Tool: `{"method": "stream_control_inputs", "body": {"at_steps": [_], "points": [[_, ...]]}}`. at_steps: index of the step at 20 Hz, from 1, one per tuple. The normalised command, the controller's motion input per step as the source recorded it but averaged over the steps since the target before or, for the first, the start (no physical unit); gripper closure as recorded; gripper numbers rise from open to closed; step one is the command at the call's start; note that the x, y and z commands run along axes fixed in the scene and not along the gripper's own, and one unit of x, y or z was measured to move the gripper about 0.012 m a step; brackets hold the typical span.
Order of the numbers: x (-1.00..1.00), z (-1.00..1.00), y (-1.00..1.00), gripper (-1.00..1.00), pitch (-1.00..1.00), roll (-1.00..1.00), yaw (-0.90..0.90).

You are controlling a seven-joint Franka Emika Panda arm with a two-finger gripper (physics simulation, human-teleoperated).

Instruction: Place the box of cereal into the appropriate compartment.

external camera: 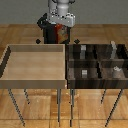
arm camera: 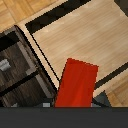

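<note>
Box of cereal: rectangular carton, flat matte red face in the wrist view, no print, brand or writing legible there. Its near end is cut off by the dark body of the pincer at the frame edge. In the exterior view the carton shows as a small red-orange patch with a paler area, blurred, partly hidden by the arm, held in the air behind the rear rim of the light tray.

Pincer: pinching the box of cereal; its fingers are barely made out in either view, only grey stubs flanking the carton in the wrist view.

Light tray: broad, shallow, pale wood-grain floor, raised wooden walls, one undivided space. In the wrist view the carton overlaps this pale floor near the dark border line.

Dark tray: dark brown wood, split by partitions into several compartments, set just beside the light tray on the exterior view's right. Small grey and pale items sit in some compartments; too small and blurred to identify.

Legs: thin metal rods under both trays.

Floor: wood parquet pattern.
</note>
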Motion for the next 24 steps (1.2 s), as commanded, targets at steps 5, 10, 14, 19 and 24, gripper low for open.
{"method": "stream_control_inputs", "body": {"at_steps": [5, 10, 14, 19, 24], "points": [[0.0, 0.0, 1.0, 1.0, 0.0, 0.0, 0.0], [0.0, 0.0, 1.0, 1.0, 0.0, 0.0, 0.0], [0.0, 0.0, 1.0, 1.0, 0.0, 0.0, 0.0], [0.0, 0.0, 1.0, 1.0, 0.0, 0.0, 0.0], [0.0, 0.0, 1.0, 1.0, 0.0, 0.0, 0.0]]}}
